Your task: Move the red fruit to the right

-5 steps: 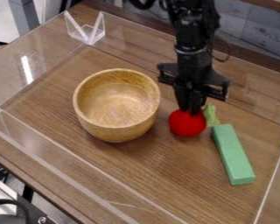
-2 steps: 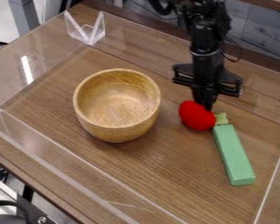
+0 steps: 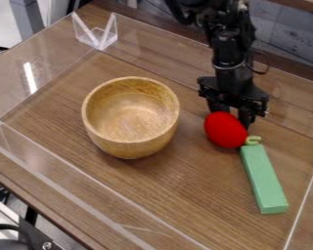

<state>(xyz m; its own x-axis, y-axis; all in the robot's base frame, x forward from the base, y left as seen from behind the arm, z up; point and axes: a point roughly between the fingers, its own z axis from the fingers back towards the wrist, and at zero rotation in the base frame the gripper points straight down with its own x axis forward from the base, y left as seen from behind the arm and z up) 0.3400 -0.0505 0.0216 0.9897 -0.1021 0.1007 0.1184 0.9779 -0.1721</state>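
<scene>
One red fruit (image 3: 226,131) below the tool (image 3: 234,108)

1 cam, high up — angled down at tabletop (image 3: 67,161), mid-range, full workspace

Open Lane Between Bowl and Green Block

From my station I saw bare tabletop (image 3: 166,200) in front of the wooden bowl (image 3: 130,117) and the red fruit (image 3: 225,130). The bowl blocked the side left of the fruit in the view. The green block (image 3: 262,178) stood in my way just beside the fruit, toward the lower right.
</scene>
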